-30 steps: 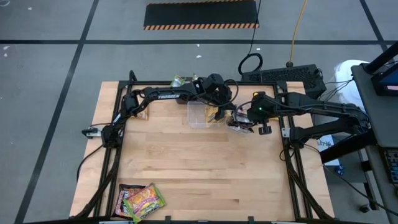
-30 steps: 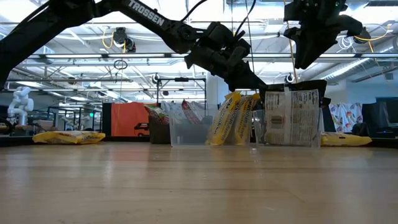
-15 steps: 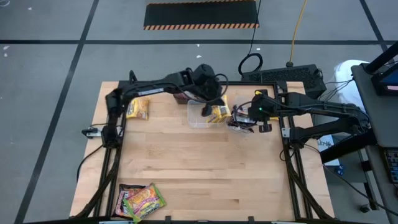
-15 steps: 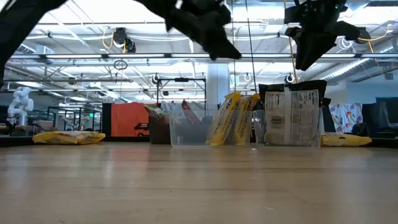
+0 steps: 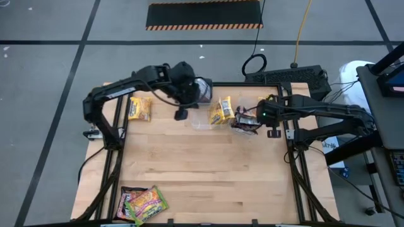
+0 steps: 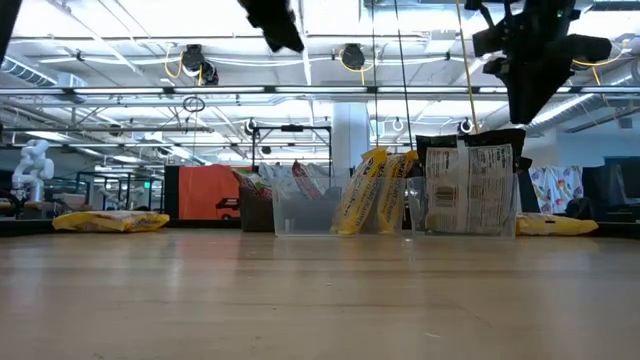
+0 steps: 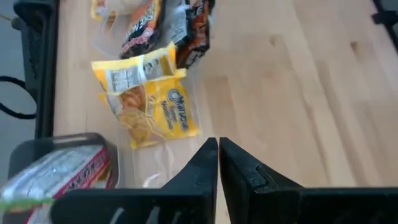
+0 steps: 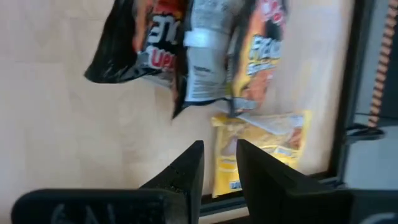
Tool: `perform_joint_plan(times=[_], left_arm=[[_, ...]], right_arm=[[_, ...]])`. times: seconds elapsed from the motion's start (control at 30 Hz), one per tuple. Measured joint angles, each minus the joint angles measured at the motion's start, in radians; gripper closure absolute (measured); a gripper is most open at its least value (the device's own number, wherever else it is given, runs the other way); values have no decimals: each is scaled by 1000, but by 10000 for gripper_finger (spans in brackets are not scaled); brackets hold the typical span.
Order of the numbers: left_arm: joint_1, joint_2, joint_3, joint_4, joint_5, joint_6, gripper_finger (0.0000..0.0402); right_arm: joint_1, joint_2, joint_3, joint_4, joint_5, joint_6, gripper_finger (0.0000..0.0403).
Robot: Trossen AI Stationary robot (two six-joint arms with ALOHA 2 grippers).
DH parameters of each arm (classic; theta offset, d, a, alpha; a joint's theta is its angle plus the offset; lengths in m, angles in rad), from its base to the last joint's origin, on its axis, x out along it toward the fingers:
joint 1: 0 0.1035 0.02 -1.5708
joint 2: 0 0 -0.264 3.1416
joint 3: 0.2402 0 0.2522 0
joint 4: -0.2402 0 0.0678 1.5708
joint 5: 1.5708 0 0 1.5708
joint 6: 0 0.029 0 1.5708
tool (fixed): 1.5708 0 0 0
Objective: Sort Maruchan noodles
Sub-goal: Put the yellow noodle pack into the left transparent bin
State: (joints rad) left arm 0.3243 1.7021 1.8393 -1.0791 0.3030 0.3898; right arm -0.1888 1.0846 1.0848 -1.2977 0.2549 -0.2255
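Note:
Yellow noodle packets [image 5: 219, 112] stand on edge in a clear tub [image 6: 305, 212], leaning against its right wall [image 6: 375, 190]. Dark packets [image 5: 243, 123] stand in another clear tub to their right [image 6: 470, 185]. A dark grey box [image 7: 56, 168] behind holds a green-edged packet. My left gripper [image 5: 180, 114] hangs shut and empty, high above the table, left of the tubs [image 7: 218, 149]. My right gripper [image 5: 273, 130] hovers open above the dark packets [image 8: 217, 158], touching nothing. One yellow packet [image 5: 140, 108] lies flat at the far left, another [image 8: 261, 149] by the right rail.
A pile of green-edged and other packets [image 5: 142, 202] lies at the near left corner. Black frame rails [image 5: 297, 170] run along the table's sides. The wooden top [image 5: 208, 170] between the tubs and the near edge is bare.
My left gripper has drawn up and away from the yellow packets in the tub, going toward the table's left and tipping less steeply, staying shut. The yellow packets stay standing in the tub. My right gripper has stayed over the dark packets and turned a little.

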Motion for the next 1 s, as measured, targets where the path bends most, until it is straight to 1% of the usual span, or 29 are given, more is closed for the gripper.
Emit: perform_joint_plan(times=[0.07,0.13,0.27,0.37,0.43,0.63,0.87,1.0], left_arm=[[-4,-37,0,-36,-1,-15,380],[-6,-70,0,-87,-28,-31,380],[-11,-134,0,-170,-106,-71,380],[-12,-177,0,-207,-124,-106,380],[-13,-202,0,-215,-125,-118,380],[-13,-250,0,-248,-126,-145,380],[-13,-272,0,-318,-129,-160,380],[-13,-277,0,-349,-130,-160,380]], right_arm=[[0,2,-17,3,-17,18,314],[0,6,-45,9,-15,29,314],[0,12,-108,36,67,84,314],[0,15,-137,53,81,145,314],[-1,21,-144,76,73,186,314],[-25,72,-149,112,-21,346,314],[-77,131,-149,51,-1,328,314],[-121,145,-149,53,-76,249,314]])
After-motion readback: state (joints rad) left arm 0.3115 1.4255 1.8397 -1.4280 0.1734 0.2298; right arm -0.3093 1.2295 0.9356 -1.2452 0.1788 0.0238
